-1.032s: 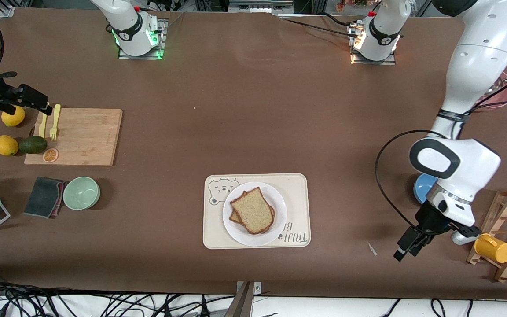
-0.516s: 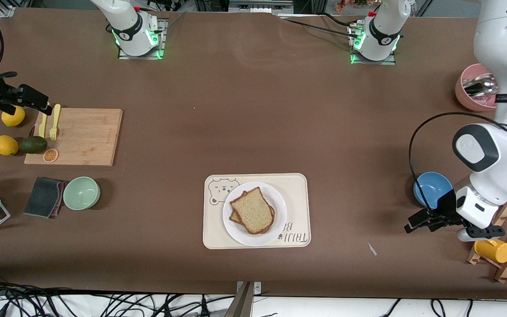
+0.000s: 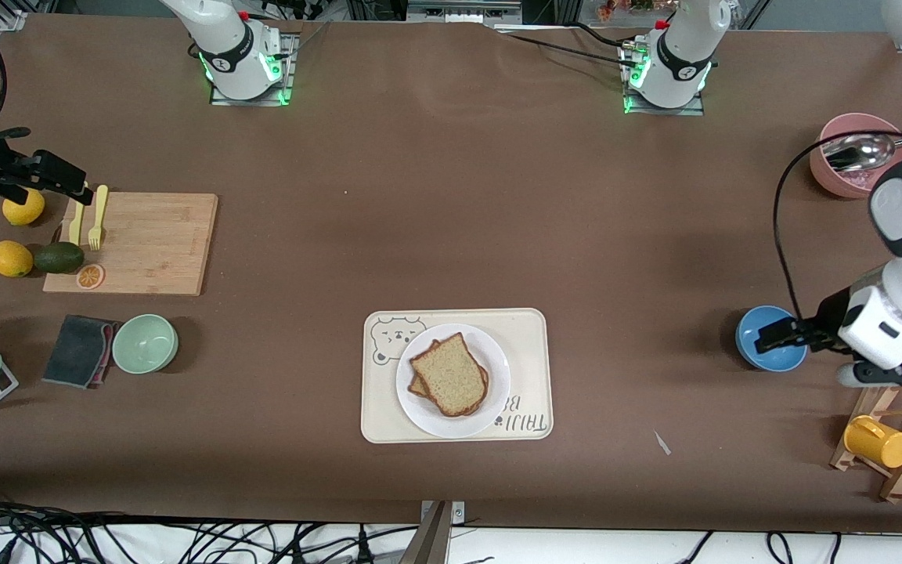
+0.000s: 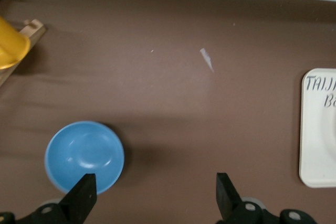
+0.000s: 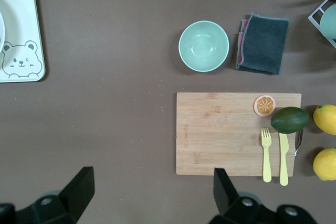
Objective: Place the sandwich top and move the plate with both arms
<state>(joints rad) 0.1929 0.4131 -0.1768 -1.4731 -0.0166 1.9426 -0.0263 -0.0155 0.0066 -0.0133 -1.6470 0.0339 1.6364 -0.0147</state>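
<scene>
Two bread slices are stacked on the plate [image 3: 498, 368], the sandwich top [image 3: 449, 374] uppermost; the plate sits on a cream tray [image 3: 531, 333] mid-table. The left gripper [image 3: 772, 338], fingers spread and empty, hangs over a blue bowl [image 3: 764, 354]. The right gripper [image 3: 67, 182], also spread and empty, hovers over bare table beside a cutting board [image 3: 149, 243].

- We see our right gripper [image 5: 149, 192] with its fingers spread wide, above bare table.
- A cutting board [image 5: 226, 132] carries a yellow fork [image 5: 266, 155], a knife [image 5: 283, 159] and an orange slice [image 5: 264, 105].
- A green bowl [image 5: 203, 46] sits beside a grey cloth [image 5: 262, 43].
</scene>
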